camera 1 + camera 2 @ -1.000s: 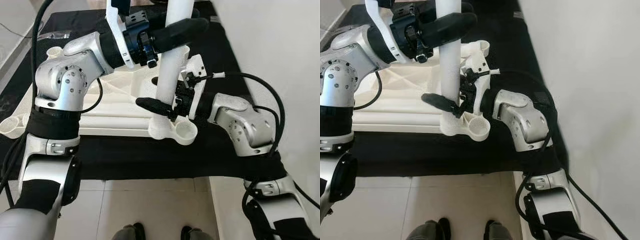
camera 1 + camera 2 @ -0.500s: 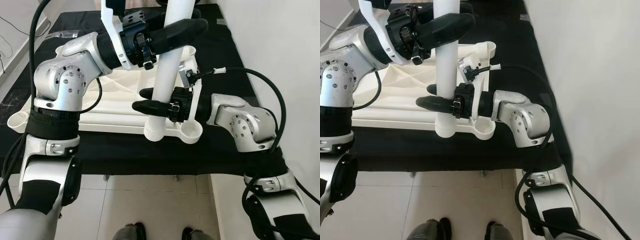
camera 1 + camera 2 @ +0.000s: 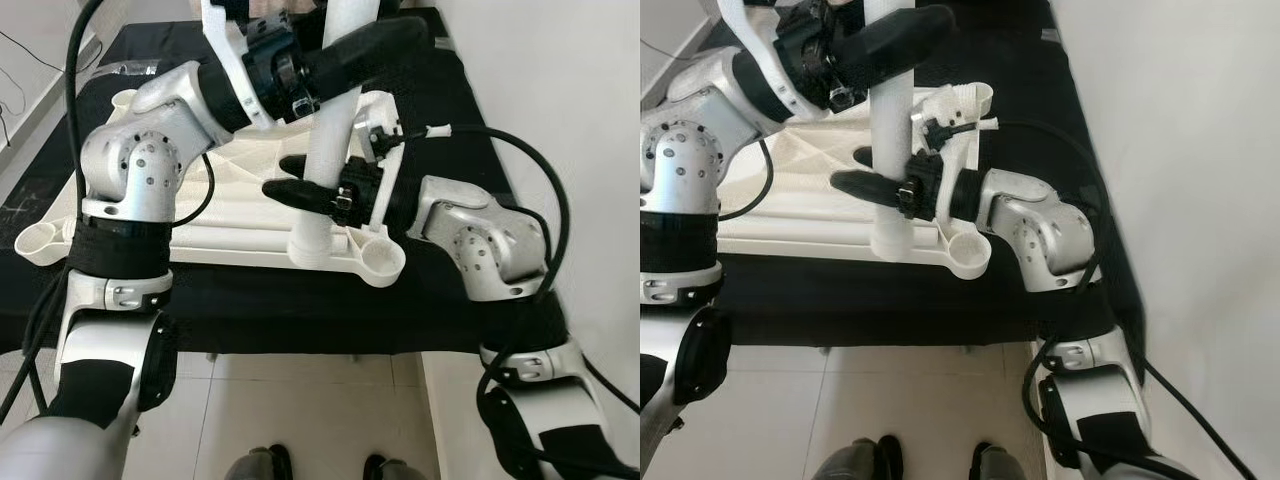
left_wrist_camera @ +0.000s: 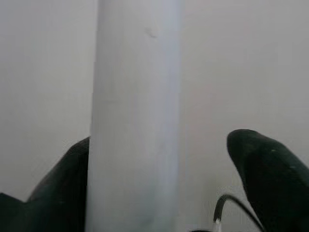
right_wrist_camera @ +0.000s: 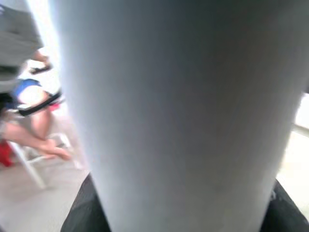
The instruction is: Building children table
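Note:
A white tubular table leg stands nearly upright, and only my right gripper holds it. My left gripper is open around its upper part, with one black finger crossing in front. My right gripper is shut on it lower down, its fingers lying level. The leg's lower end hangs above the front edge of the upturned white table top, just left of the open corner socket. The leg looms close in the right wrist view, and it stands between the fingers in the left wrist view.
The table top lies on a black cloth-covered platform whose front edge meets a tiled floor. A white wall runs close along the right. Other corner sockets stick out at the left. A person's legs show behind the leg.
My right gripper has turned level on the leg. The leg's lower end has shifted left, away from the corner socket, rising and staying up above the front edge.

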